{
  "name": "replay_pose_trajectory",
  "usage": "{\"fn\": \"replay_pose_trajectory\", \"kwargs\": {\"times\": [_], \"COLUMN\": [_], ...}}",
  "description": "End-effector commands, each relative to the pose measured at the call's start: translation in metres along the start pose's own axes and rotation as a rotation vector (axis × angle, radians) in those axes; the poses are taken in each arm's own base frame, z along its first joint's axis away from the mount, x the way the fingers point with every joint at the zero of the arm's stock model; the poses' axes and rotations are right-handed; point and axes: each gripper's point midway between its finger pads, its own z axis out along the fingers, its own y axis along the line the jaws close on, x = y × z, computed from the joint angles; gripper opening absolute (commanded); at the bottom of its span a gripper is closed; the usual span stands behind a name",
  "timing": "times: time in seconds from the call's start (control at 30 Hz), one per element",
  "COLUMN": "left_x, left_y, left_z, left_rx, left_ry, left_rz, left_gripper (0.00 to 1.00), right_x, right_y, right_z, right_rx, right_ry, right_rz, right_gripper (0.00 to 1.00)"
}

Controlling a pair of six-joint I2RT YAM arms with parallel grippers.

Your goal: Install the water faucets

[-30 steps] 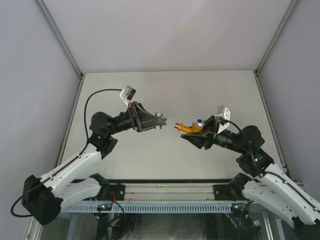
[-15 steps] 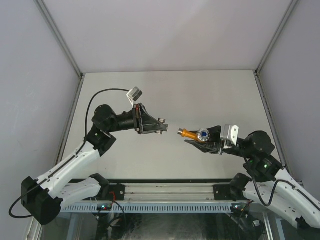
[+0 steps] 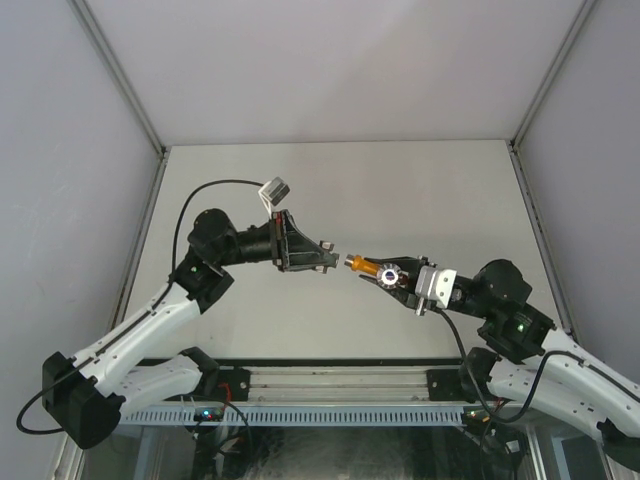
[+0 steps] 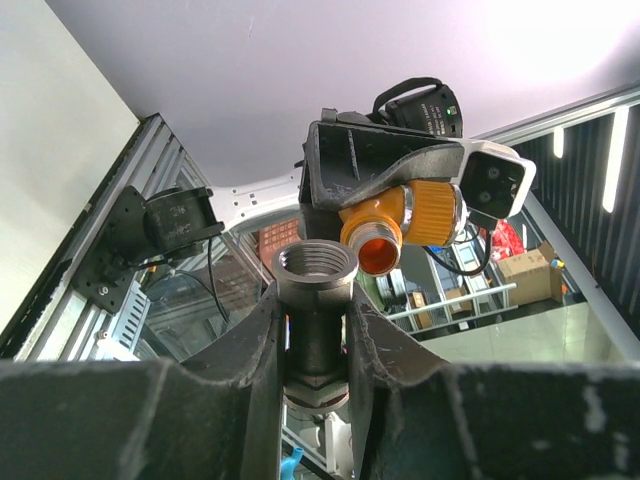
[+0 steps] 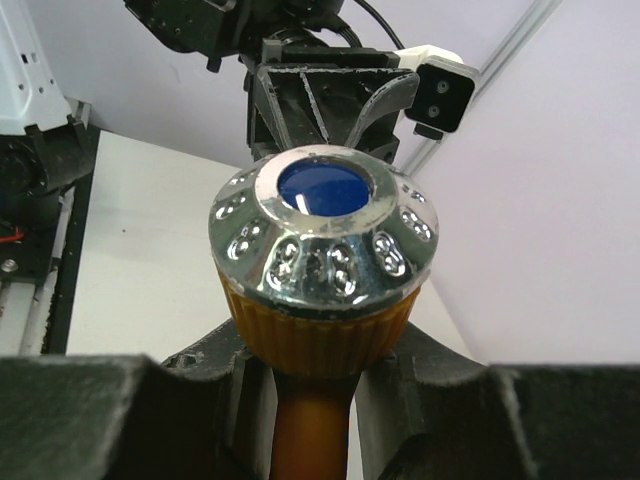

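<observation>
My left gripper (image 3: 325, 251) is shut on a grey metal fitting (image 4: 315, 300) held above the table, its threaded open end (image 4: 315, 264) facing the other arm. An orange tap body (image 3: 363, 266) is clamped in my shut right gripper (image 3: 397, 281), its chrome knob with a blue centre (image 5: 325, 238) above the fingers and its orange stem (image 5: 310, 425) between them. In the left wrist view the tap's threaded orange end (image 4: 378, 250) sits just beyond and right of the fitting's opening, close but apart. In the top view a small gap separates the two parts.
White enclosure walls (image 3: 90, 120) surround the pale table (image 3: 400, 190). An aluminium rail (image 3: 340, 380) runs along the near edge between the arm bases. A black cable (image 3: 190, 205) loops above the left arm.
My right arm has turned the orange tap, keeping its threaded end close to the grey fitting. The left gripper has shifted slightly toward the near edge. Both grips are unchanged.
</observation>
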Motion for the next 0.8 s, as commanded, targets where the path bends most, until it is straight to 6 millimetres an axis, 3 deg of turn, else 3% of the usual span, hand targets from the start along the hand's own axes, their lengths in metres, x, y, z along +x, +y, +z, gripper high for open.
{"fn": "replay_pose_trajectory", "kwargs": {"times": [0.0,0.4,0.77], "left_x": [-0.007,-0.002,0.000], "left_y": [-0.033,-0.036,-0.035], "left_z": [0.001,0.002,0.006], "left_rx": [0.069,0.086,0.087], "left_ry": [-0.009,0.000,0.008], "left_rz": [0.090,0.072,0.070], "left_gripper": [0.00,0.00,0.00], "right_x": [-0.007,0.003,0.000], "right_y": [-0.011,-0.002,0.001], "right_z": [0.005,0.010,0.011], "right_rx": [0.037,0.018,0.012], "right_ry": [-0.025,-0.021,-0.042], "right_rz": [-0.096,-0.131,-0.141], "right_gripper": [0.00,0.00,0.00]}}
